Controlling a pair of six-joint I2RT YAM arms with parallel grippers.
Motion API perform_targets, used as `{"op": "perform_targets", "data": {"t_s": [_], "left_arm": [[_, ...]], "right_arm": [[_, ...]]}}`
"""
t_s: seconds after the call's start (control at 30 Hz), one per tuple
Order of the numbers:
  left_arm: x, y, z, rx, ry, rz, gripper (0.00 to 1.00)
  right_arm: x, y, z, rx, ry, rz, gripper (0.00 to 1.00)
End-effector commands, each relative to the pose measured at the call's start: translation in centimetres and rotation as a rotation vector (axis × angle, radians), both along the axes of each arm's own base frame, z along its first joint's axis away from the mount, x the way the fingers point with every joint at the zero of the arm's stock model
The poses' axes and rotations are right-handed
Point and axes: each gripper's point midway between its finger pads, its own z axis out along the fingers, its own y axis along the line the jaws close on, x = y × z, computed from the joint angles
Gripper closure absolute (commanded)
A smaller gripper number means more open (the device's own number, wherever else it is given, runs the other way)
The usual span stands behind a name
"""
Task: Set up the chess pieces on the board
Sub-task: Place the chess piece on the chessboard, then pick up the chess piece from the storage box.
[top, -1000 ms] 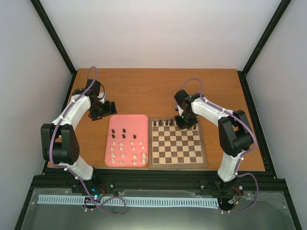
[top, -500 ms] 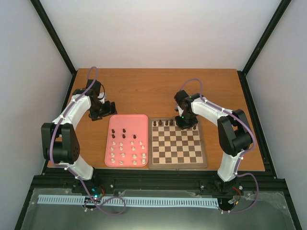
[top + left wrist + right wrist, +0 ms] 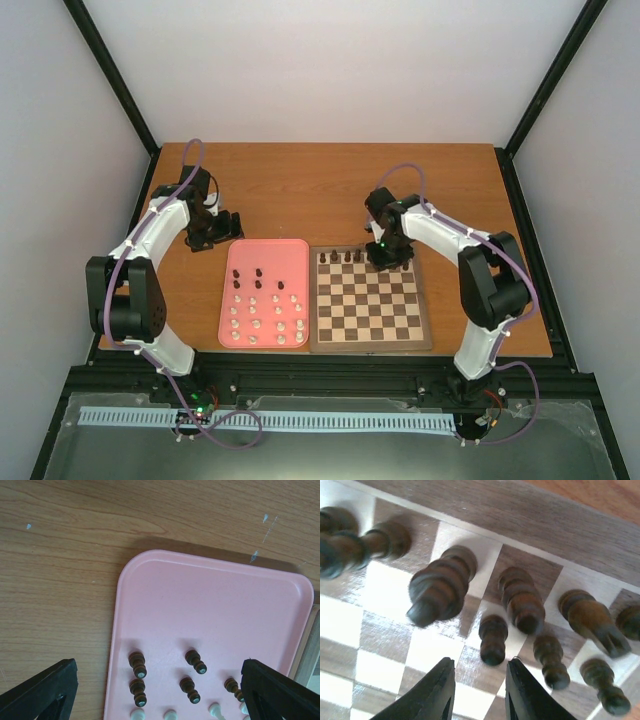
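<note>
The board (image 3: pixel 370 345) lies right of centre, with several dark chess pieces (image 3: pixel 347 257) along its far rows. My right gripper (image 3: pixel 388 262) hovers over the far right squares. In the right wrist view its jaws (image 3: pixel 480 664) stand apart and empty, and a dark pawn (image 3: pixel 493 637) stands free just beyond the gap, among taller dark pieces (image 3: pixel 440 592). More dark pieces (image 3: pixel 259 272) and cream-white pieces (image 3: pixel 257 325) stand on the pink tray (image 3: pixel 265 250). My left gripper (image 3: pixel 228 228) is wide open at the tray's far left corner, holding nothing; its view shows dark pieces (image 3: pixel 137 662) below.
The pink tray (image 3: pixel 215 580) lies flush against the board's left side. Bare wooden table (image 3: pixel 300 185) stretches behind both. Black frame posts rise at the table's corners, and white walls close in the sides.
My right gripper's jaws have parted and let go of a dark pawn, which now stands on the board. The left arm has not moved.
</note>
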Motion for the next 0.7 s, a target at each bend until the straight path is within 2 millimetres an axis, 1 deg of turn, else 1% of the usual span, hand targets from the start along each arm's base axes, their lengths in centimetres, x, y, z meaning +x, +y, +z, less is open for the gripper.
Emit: {"op": "perform_targets", "data": {"t_s": [0.0, 0.1, 0.17, 0.23, 0.27, 0.3, 0.4, 0.47, 0.5, 0.53, 0.67], "left_arm": [[0.9, 0.0, 1.0, 0.007, -0.034, -0.019, 0.0], [0.8, 0.0, 1.0, 0.009, -0.03, -0.017, 0.0], [0.7, 0.0, 1.0, 0.007, -0.03, -0.019, 0.0], [0.7, 0.0, 1.1, 0.006, -0.032, -0.018, 0.0], [0.8, 0.0, 1.0, 0.005, -0.031, -0.018, 0.0], [0.8, -0.1, 1.0, 0.003, -0.03, -0.017, 0.0], [0.8, -0.1, 0.9, 0.001, -0.03, -0.018, 0.0], [0.8, -0.2, 1.0, -0.002, -0.033, -0.019, 0.0], [0.8, -0.2, 0.9, -0.004, -0.032, -0.016, 0.0], [0.8, -0.2, 0.9, -0.006, -0.033, -0.016, 0.0], [0.8, -0.1, 1.1, 0.002, -0.037, -0.012, 0.0]], "right_arm": [[-0.5, -0.1, 3.8, 0.057, -0.056, -0.011, 0.7], [-0.6, 0.3, 6.5, 0.093, -0.099, -0.008, 0.67], [-0.7, 0.9, 8.2, 0.108, -0.126, 0.015, 0.64], [-0.9, 2.0, 9.4, 0.125, -0.141, 0.052, 0.63], [-0.7, 2.9, 10.3, 0.143, -0.153, 0.074, 0.61], [-0.7, 3.7, 10.7, 0.152, -0.158, 0.095, 0.61], [0.0, 7.1, 11.5, 0.176, -0.171, 0.17, 0.58], [0.5, 9.9, 11.7, 0.185, -0.177, 0.234, 0.57], [0.7, 11.8, 11.2, 0.18, -0.174, 0.276, 0.56], [0.9, 13.5, 11.2, 0.183, -0.181, 0.313, 0.55], [1.0, 19.4, 10.6, 0.216, -0.186, 0.421, 0.54]]}}
